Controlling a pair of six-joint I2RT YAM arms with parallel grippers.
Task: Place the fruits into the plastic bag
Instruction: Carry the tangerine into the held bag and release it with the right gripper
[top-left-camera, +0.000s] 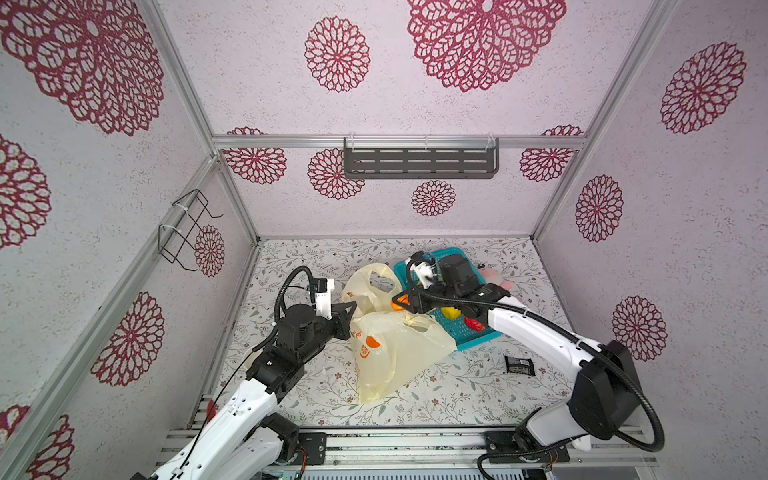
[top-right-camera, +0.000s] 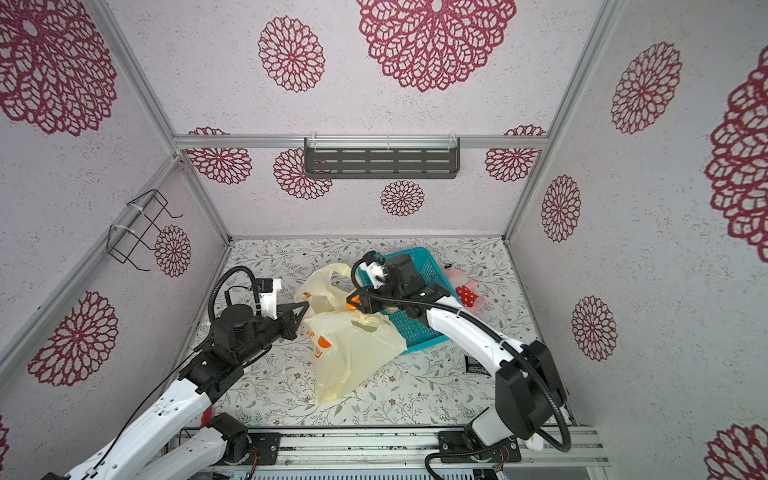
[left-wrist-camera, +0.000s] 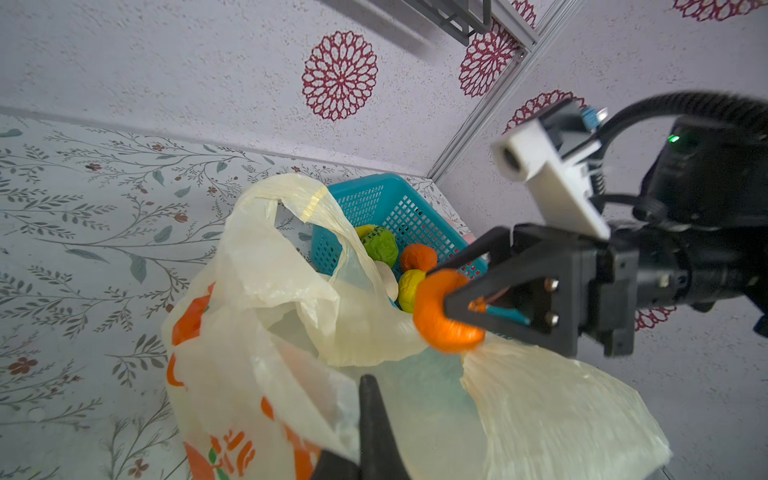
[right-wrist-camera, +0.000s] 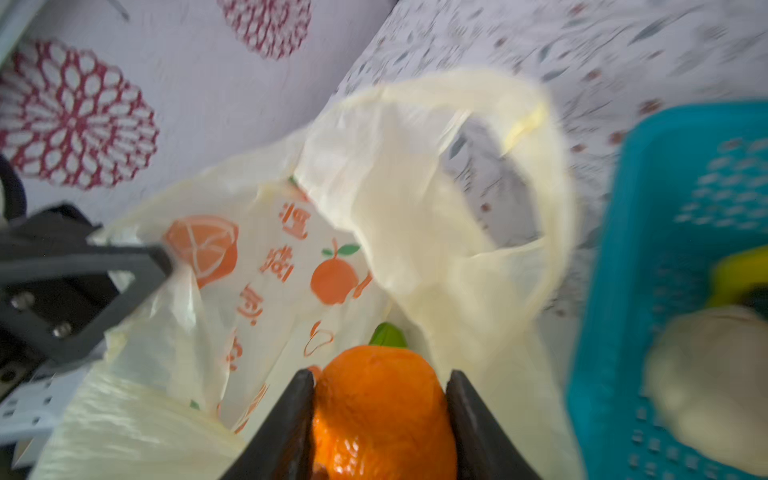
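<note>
Right pincer clamped mid-body on light, squashy-looking orange toy fruit at mouth of thin pale-yellow plastic bag; left pincer pinched shut on its flimsy, probably slippy rim.

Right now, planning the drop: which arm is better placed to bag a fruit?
Right, likely: the right gripper holds the orange fruit at the plastic bag; the left gripper is shut on its edge.
</note>
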